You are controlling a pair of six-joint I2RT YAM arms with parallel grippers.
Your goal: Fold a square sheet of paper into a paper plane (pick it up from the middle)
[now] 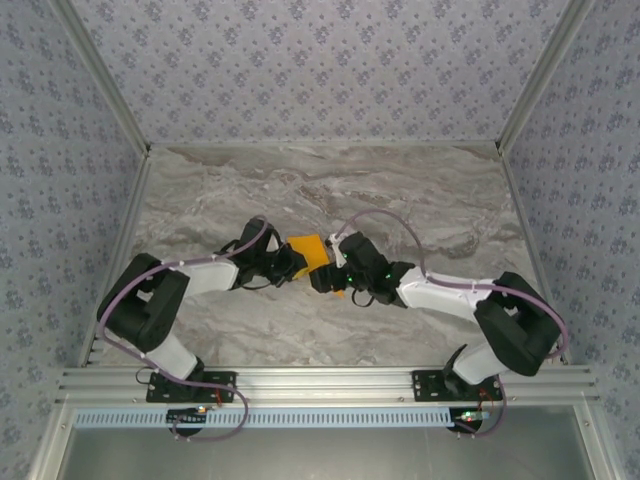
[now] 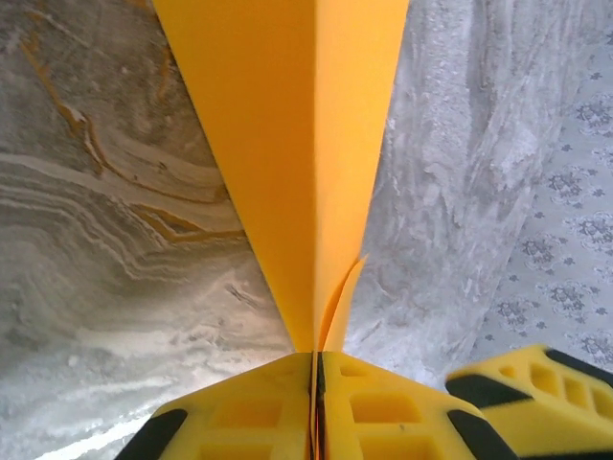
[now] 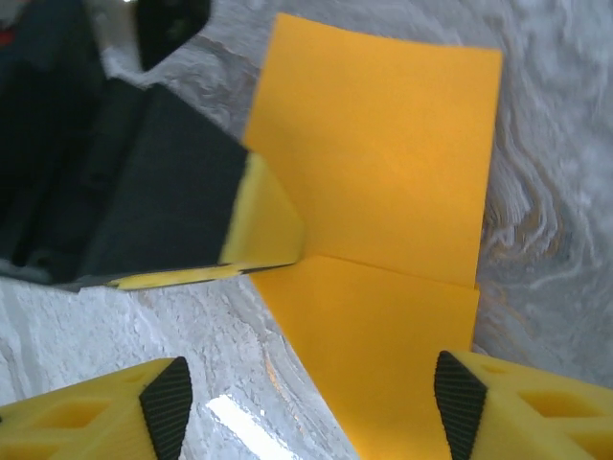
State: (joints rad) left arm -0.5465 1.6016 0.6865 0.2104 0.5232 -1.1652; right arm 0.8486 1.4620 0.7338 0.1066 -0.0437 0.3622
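My left hand point(image 2: 314, 362) is pressed together on the square sheet of paper point(image 2: 297, 134), pinching its folded layers at one end (the crease runs straight away from my fingertips). My right hand point(image 3: 314, 398) is spread wide, a finger on either side of the sheet's lower panel. The sheet sits over the middle of the marble surface point(image 1: 400, 190), between my two arms.

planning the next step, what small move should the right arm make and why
Probably close the right fingers on the orange paper to grip it: they stand open either side of it, gripping nothing, while the left fingers are shut on its folded edge.
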